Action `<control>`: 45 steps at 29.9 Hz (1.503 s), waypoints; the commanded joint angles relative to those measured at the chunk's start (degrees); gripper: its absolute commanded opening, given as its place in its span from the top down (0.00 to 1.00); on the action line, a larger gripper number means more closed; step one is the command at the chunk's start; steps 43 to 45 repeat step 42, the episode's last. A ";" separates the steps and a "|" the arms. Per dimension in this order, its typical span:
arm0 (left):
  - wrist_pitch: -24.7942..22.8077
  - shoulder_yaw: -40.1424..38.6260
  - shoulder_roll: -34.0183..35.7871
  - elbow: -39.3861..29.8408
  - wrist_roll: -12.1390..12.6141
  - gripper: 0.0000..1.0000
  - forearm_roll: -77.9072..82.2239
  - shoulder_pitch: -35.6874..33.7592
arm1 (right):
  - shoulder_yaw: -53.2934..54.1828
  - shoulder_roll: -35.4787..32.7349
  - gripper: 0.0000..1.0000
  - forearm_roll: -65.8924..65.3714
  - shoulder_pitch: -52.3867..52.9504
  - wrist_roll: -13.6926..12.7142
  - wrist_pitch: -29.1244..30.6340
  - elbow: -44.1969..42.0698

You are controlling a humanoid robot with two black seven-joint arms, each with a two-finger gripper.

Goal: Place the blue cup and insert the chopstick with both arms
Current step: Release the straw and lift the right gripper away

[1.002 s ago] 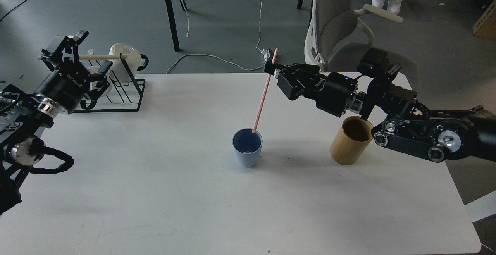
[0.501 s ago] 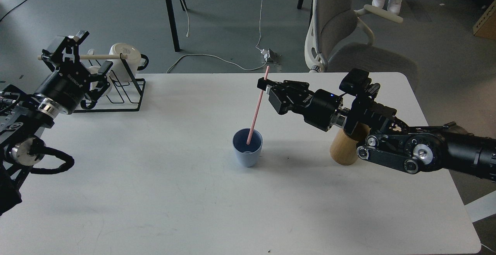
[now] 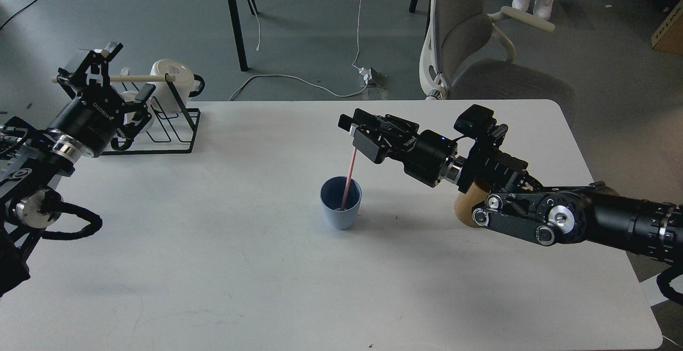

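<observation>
The blue cup [image 3: 338,219] stands upright near the middle of the white table [image 3: 224,265]. A pink chopstick [image 3: 349,172] leans almost upright with its lower end inside the cup. My right gripper [image 3: 353,131] is just above the cup, shut on the chopstick's top, which its fingers hide. My left gripper [image 3: 120,76] is at the far left by the mug rack, open and empty, far from the cup.
A black wire rack [image 3: 160,127] with a pale wooden rod and white mugs [image 3: 173,76] stands at the back left. A tan wooden cylinder [image 3: 465,206] is partly hidden behind my right arm. A grey office chair [image 3: 464,36] stands behind the table.
My right gripper has moved down and to the left with the chopstick, lowering it deeper into the blue cup. The right arm now covers most of the tan cylinder. The left arm has not moved.
</observation>
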 commanded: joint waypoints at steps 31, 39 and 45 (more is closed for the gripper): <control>0.00 0.19 -8.01 -0.35 0.00 0.02 -1.76 -7.39 | 51.24 -3.86 0.01 32.98 -24.34 0.00 25.79 12.85; 0.00 -0.42 -8.10 -1.06 0.00 0.02 -1.84 -7.56 | 56.61 -0.60 0.01 32.98 -25.04 0.00 21.49 12.94; 0.00 -0.42 -7.83 -1.49 0.00 0.02 -1.84 -7.47 | 56.70 -0.52 0.01 32.98 -25.04 0.00 19.90 13.02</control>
